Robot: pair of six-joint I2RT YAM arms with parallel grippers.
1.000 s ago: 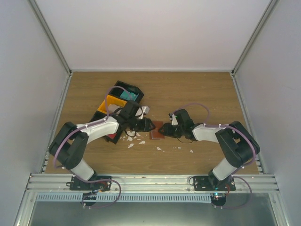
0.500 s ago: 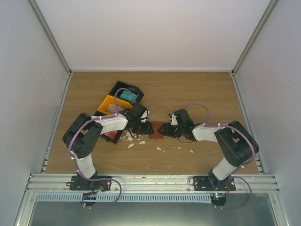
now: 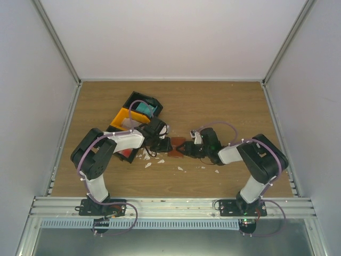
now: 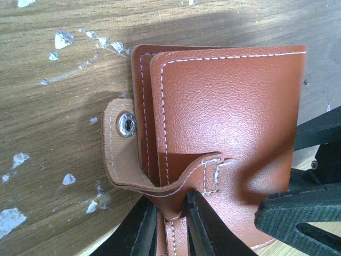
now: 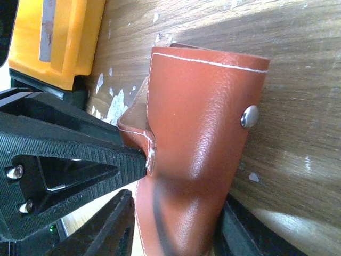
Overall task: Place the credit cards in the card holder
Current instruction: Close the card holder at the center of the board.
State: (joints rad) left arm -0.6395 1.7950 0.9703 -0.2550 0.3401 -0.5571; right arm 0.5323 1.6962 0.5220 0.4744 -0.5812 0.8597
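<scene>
The reddish-brown card holder (image 3: 176, 149) lies mid-table between both grippers. In the left wrist view the card holder (image 4: 224, 117) shows its snap flap, and my left gripper (image 4: 173, 216) is shut on the stitched strap at its near edge. In the right wrist view the card holder (image 5: 202, 117) bows between the two fingers of my right gripper (image 5: 178, 226), which grips its sides. A teal credit card (image 3: 144, 108) sits in the tray, and a red credit card (image 3: 126, 153) peeks out under the left arm.
The black-and-orange compartment tray (image 3: 123, 118) stands behind the left gripper, and its orange wall (image 5: 69, 42) is close to the holder. White chipped spots mark the wood in front of the holder. White walls enclose the table.
The left arm came down to the holder and its jaws closed on the strap. The right gripper shifted slightly left with the holder.
</scene>
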